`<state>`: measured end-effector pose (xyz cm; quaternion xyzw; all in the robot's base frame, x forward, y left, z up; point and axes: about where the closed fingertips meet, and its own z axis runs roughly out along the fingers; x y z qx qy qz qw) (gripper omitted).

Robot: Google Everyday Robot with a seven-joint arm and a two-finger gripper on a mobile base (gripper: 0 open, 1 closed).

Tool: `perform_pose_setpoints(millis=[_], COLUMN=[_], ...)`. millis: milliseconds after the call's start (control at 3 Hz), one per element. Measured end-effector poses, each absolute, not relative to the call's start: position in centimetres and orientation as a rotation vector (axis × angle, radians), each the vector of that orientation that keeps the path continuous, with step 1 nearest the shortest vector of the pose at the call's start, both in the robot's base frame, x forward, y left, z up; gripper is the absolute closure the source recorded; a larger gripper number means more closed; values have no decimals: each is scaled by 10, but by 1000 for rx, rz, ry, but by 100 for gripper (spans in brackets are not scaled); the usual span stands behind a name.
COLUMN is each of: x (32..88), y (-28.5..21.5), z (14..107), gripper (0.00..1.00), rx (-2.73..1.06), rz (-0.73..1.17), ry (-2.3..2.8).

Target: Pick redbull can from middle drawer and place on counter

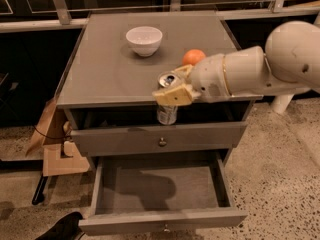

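My gripper (168,97) is shut on the redbull can (167,115), a slim silvery can whose shiny top with pull tab (169,79) sits just above the counter's level. The can hangs upright in front of the counter's front edge, above the closed top drawer (120,141). The counter (105,74) is a flat grey top. The middle drawer (160,186) is pulled out below, and its inside is bare. The white arm reaches in from the right.
A white bowl (144,40) stands at the back of the counter, and an orange (193,57) lies just behind my wrist. A cardboard box (55,151) leans at the cabinet's left. A dark object (62,229) lies on the floor at the bottom left.
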<state>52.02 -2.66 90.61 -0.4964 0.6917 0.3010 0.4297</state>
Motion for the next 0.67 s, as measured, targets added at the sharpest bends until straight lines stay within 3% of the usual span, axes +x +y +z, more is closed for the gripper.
perform_pose_setpoints(millis=[667], x=[588], y=[-7], z=[923], gripper=[100], rx=[-1172], rz=[786], ry=[1757])
